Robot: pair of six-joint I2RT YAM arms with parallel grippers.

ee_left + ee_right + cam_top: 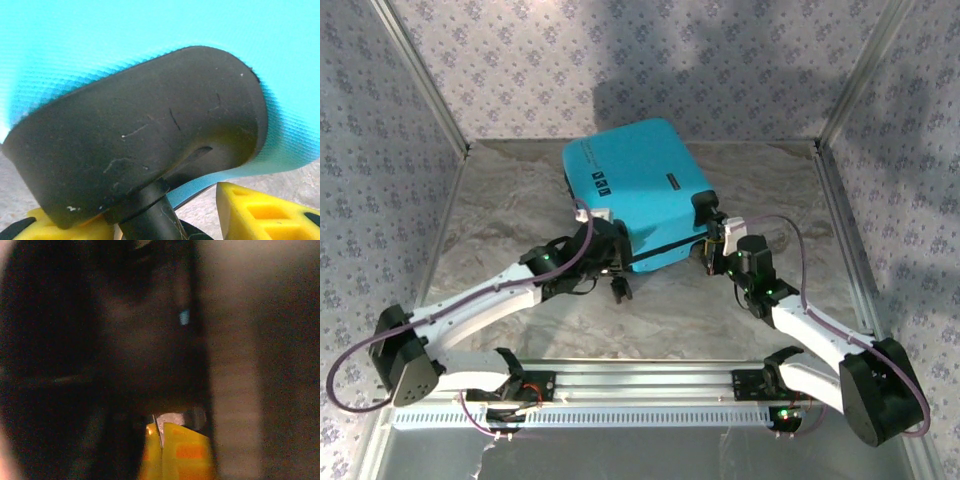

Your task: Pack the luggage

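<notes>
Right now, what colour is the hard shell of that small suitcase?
Bright turquoise; the small hard-shell suitcase shows best in the top external view.

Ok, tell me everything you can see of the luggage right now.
The luggage is a bright turquoise hard-shell case with rounded corners and a finely textured shell. It looks closed and lies flat, turned at an angle, towards the back of the marbled table. Small black label stickers sit on top. Black wheel mounts mark its near corners. The left gripper straddles one wheel, fingers apart; the shut right gripper is at the other corner.
</notes>
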